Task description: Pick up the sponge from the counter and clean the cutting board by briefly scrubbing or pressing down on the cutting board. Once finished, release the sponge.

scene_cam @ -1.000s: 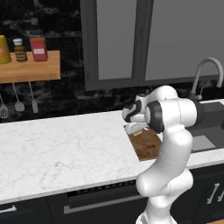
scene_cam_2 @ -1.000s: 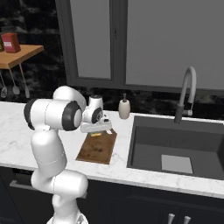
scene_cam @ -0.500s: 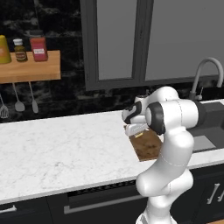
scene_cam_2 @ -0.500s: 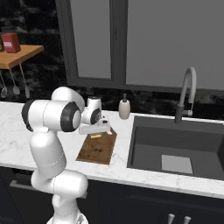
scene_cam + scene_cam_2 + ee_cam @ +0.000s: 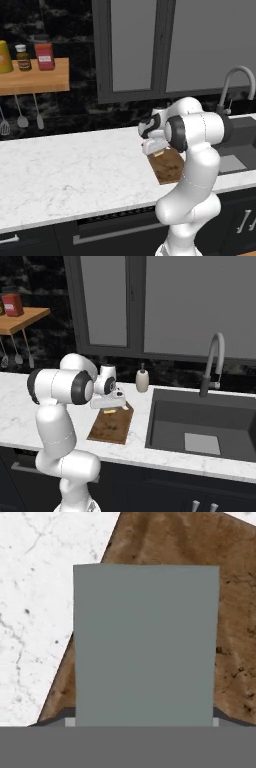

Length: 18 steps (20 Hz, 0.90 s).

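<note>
arm folded low, sponge [image 5: 146, 644] over cutting board [image 5: 111, 427]

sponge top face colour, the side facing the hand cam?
Plain flat grey on the sponge, no pattern. Best in the hand view, over the brown cutting board.

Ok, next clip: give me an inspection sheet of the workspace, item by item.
Surface: white marble counter, sink at its right end.
Job's things: cutting board beside the sink; sponge, grey side to the camera, over the board's edge.
Clutter: soap dispenser by the wall.
Grippers: gripper low over the board; sponge held between the fingers.
Cables: nothing seen.
Surroundings: faucet, wall shelf with jars, hanging utensils.
</note>
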Motion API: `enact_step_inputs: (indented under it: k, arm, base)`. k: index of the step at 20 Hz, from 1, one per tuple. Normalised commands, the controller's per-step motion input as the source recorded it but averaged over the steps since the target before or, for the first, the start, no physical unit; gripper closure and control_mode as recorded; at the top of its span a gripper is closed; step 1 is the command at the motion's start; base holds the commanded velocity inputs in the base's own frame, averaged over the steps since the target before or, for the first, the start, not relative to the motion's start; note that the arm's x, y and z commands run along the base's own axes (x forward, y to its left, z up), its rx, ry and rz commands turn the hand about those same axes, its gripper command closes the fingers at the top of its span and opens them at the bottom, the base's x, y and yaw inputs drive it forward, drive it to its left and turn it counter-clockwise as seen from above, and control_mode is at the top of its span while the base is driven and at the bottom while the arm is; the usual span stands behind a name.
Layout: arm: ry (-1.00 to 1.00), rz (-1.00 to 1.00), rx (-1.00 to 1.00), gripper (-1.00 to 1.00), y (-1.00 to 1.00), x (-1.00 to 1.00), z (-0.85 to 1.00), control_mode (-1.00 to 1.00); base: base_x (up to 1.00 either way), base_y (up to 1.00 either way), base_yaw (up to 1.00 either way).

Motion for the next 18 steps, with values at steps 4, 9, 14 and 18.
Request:
enact_step_inputs:
  k: [4,9,14,18]
  arm:
    - [0.04,0.0,0.01,1.0,-0.03,-0.62,-0.23,-1.0]
    - [0.0,0.0,0.02,1.0,-0.07,-0.75,-0.03,-1.0]
    - [0.0,0.0,0.01,1.0,-0.12,-0.78,0.0,-1.0]
    - [0.05,0.0,0.0,1.0,-0.01,-0.6,-0.36,-1.0]
  base:
    - [0.0,0.0,0.0]
    - [0.0,0.0,0.0]
    - [0.0,0.0,0.0]
    - [0.0,0.0,0.0]
